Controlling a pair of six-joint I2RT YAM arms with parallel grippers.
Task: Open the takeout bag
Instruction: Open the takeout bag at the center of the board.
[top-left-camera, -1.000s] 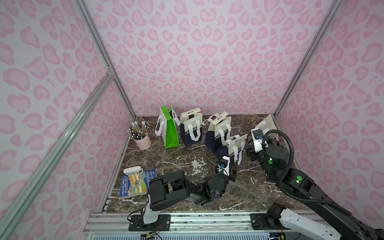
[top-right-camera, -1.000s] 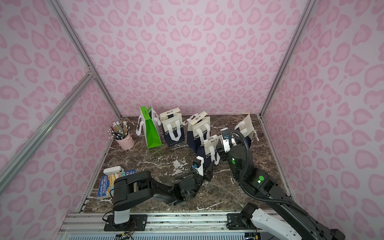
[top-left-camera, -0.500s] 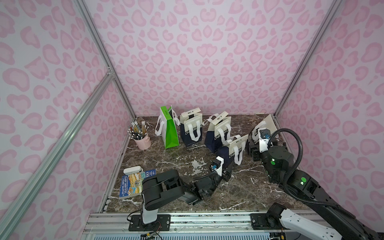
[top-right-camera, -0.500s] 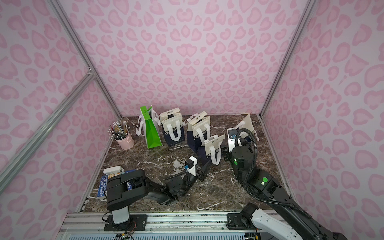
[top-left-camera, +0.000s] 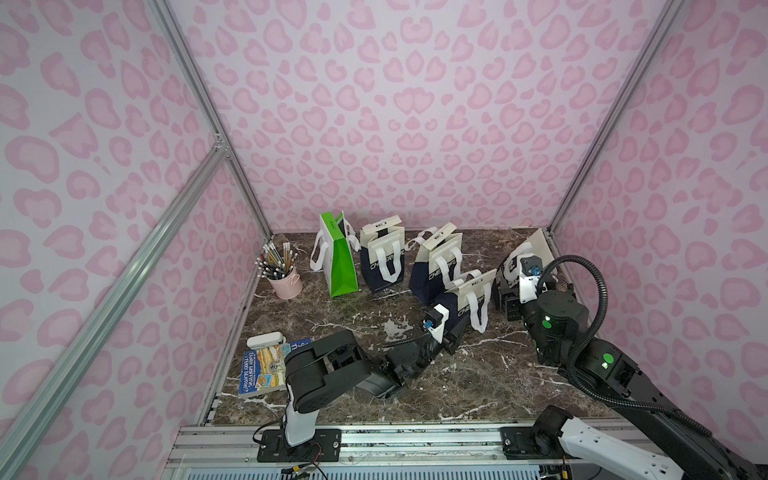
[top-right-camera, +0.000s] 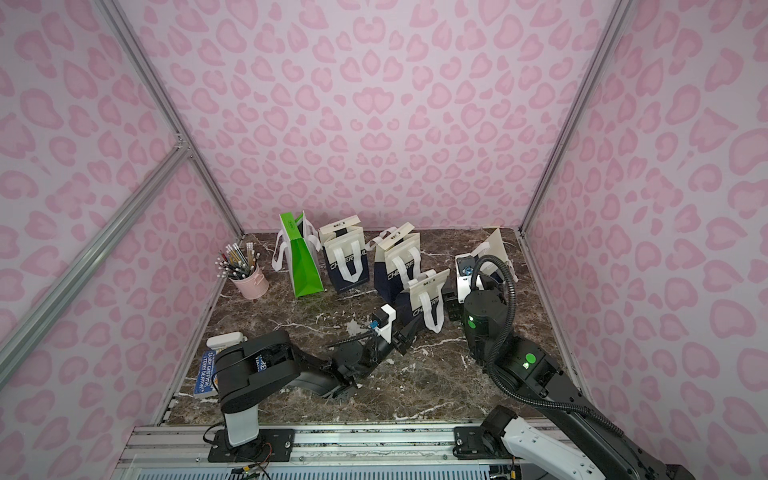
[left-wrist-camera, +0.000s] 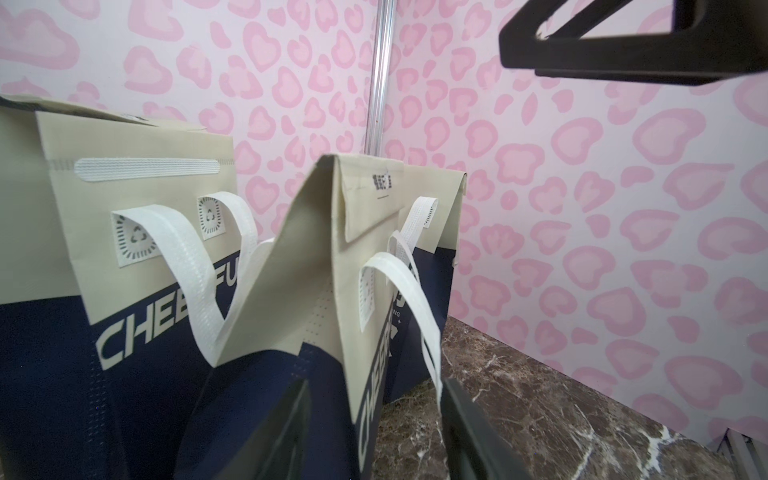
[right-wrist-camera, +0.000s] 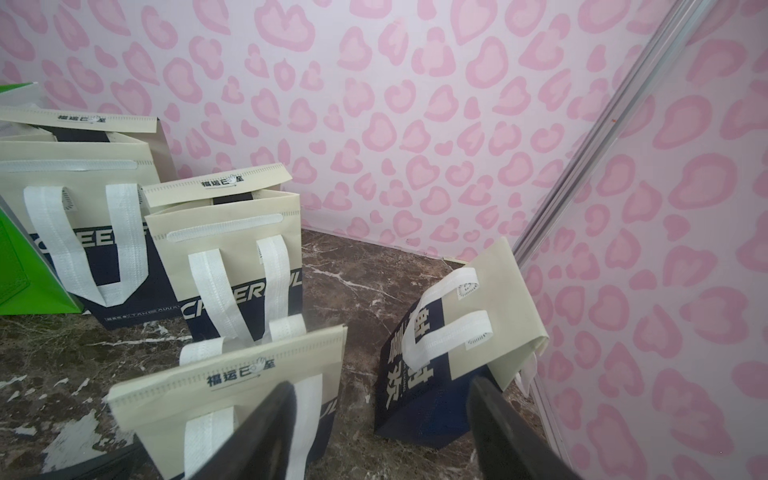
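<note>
Left tool (left-wrist-camera: 376, 381): low, fingers spread astride the near corner of the takeout bag (top-left-camera: 473, 286), which stands right of centre on the marbled surface (top-left-camera: 478, 374). Suggest pinning the base and peeling the folded flap slowly, as the limp non-woven cloth (cream over navy, white webbing handles) will likely buckle. Right tool (right-wrist-camera: 382, 382): spread, empty, hovering just right of the bag

at the back of the counter (top-left-camera: 478, 386), three bags (top-left-camera: 382, 262) in a row; left of them, pencil cup (top-left-camera: 284, 282); front left, book (top-left-camera: 262, 370); before the row, takeout bag (top-left-camera: 473, 299).
</note>
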